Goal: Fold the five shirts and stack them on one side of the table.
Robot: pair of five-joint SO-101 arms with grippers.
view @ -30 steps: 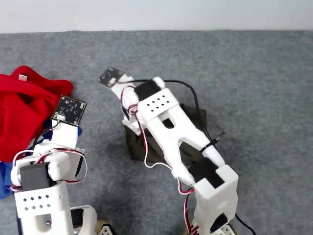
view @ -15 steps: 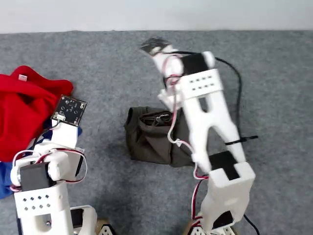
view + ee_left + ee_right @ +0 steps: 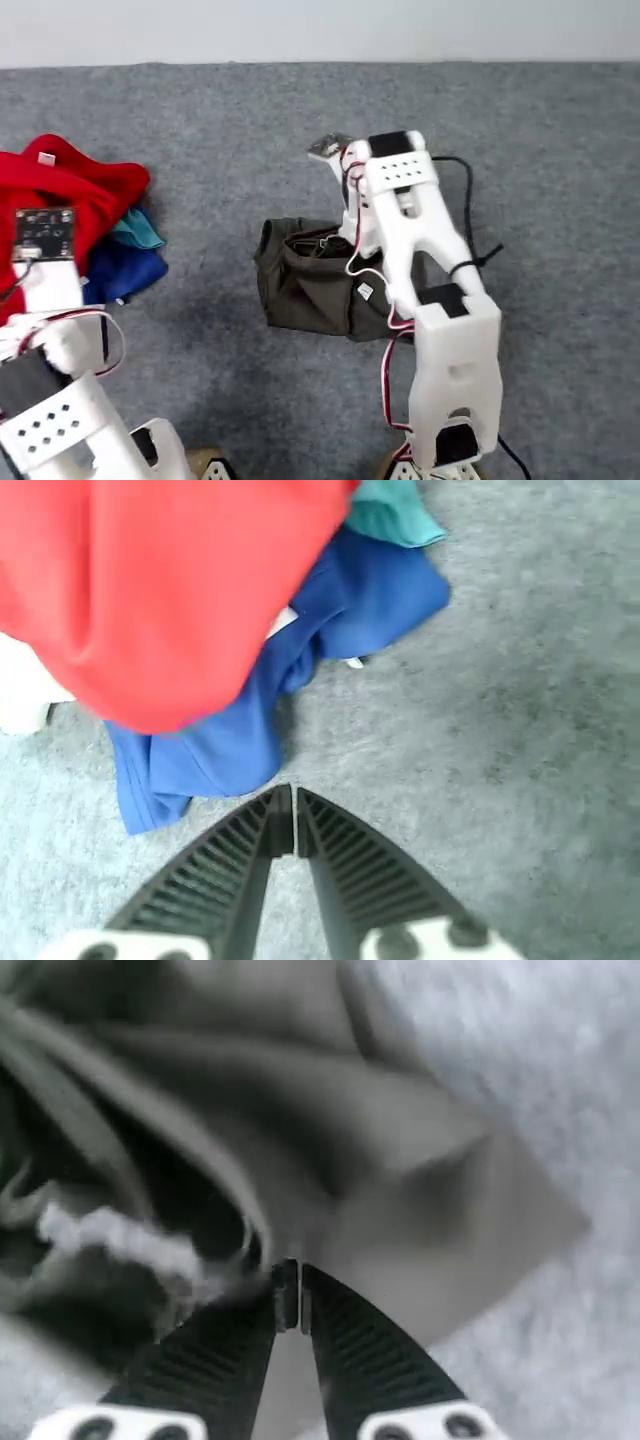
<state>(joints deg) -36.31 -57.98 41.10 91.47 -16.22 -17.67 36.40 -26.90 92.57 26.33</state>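
High view, from the left: a loose pile sits at the table's left edge, a red shirt (image 3: 70, 190) on top with a teal shirt (image 3: 138, 230) and a blue shirt (image 3: 125, 268) spilling out on its right side. The left arm (image 3: 50, 330) rises from the near corner and leans over this pile. Its left gripper (image 3: 293, 825) has its fingers pressed together and holds nothing, hanging over bare grey table (image 3: 200, 120) just beside the blue cloth. Toward the middle lies the dark olive shirt (image 3: 305, 285), a half-folded bundle whose long axis runs across the table, well apart from the pile. The right arm (image 3: 420, 260) is plainly the nearer one. It stretches forward over the bundle's right part, wrist bent down at its far edge. The right gripper (image 3: 290, 1300) points down onto the olive fabric, directly below its tips, with the fingers closed. Whether a pinch of cloth lies between them cannot be told.
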